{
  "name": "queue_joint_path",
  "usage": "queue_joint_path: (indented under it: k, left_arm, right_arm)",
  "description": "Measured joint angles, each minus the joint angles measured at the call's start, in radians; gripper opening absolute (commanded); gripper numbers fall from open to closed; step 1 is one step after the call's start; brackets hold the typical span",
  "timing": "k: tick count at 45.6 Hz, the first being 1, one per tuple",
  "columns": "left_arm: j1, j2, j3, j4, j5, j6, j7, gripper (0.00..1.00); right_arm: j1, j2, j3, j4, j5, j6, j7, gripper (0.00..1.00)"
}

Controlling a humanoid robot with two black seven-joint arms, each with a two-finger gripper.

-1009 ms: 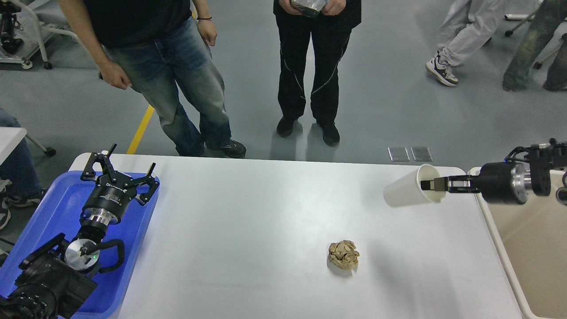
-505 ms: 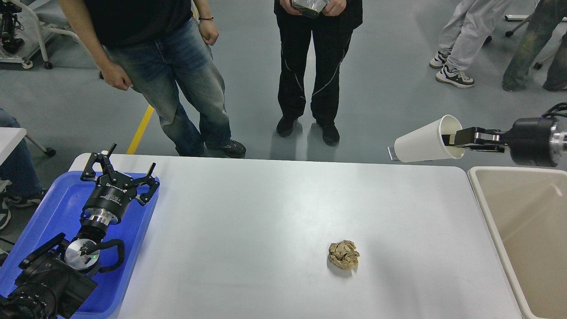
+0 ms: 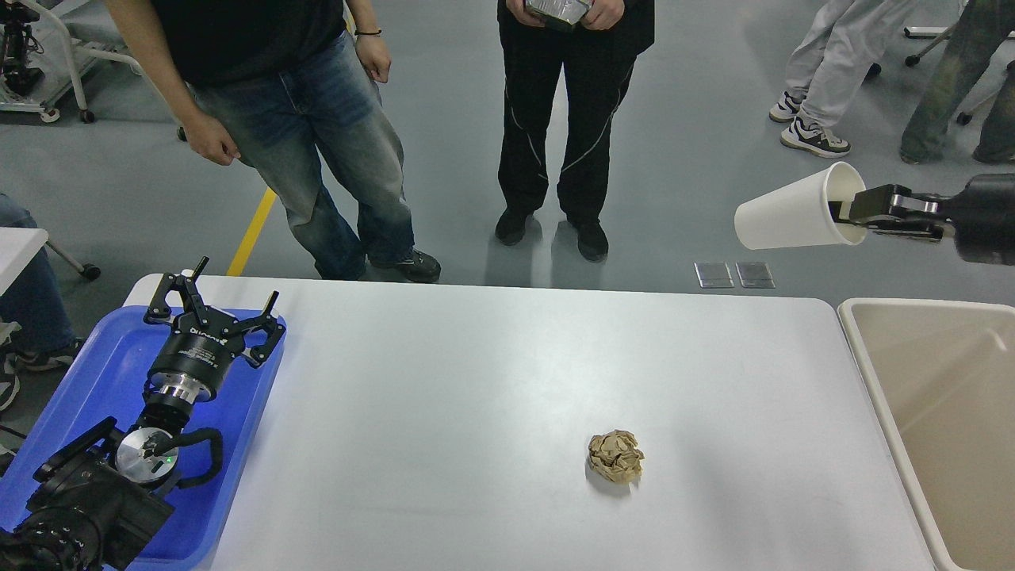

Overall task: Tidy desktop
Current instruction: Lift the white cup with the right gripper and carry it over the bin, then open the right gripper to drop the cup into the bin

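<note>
The white desktop fills the middle of the head view. A crumpled brown paper ball lies on it, right of centre. My right gripper is shut on the rim of a white paper cup, held on its side high above the desktop's far right corner, left of the bin's far end. My left gripper is open and empty, over the far end of the blue tray at the left.
A beige rectangular bin stands off the desktop's right edge. Two people stand just beyond the far edge, one in jeans, one in black trousers. More legs show at the far right.
My right gripper has lifted the white cup up and to the right, from just above the desktop's far right corner to well above it. The left arm and the paper ball have not moved.
</note>
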Motion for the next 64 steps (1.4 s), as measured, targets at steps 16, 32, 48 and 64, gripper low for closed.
queue_joint_path:
  k: [16,32,48,64]
  left_arm:
    - [0.000,0.000,0.000,0.000,0.000,0.000,0.000,1.00]
    - [0.000,0.000,0.000,0.000,0.000,0.000,0.000,1.00]
    - [0.000,0.000,0.000,0.000,0.000,0.000,0.000,1.00]
    - [0.000,0.000,0.000,0.000,0.000,0.000,0.000,1.00]
  right_arm:
    - [-0.028,0.064,-0.011,-0.330,0.073,-0.004,-0.007,0.00]
    - [-0.102,0.218,-0.020,-0.779,0.145,-0.005,-0.057,0.00]
    - [-0.177,0.335,-0.021,-1.034,0.228,-0.073,-0.290,0.00]
    - [-0.286,0.395,-0.020,-1.099,0.296,-0.194,-0.512,0.00]
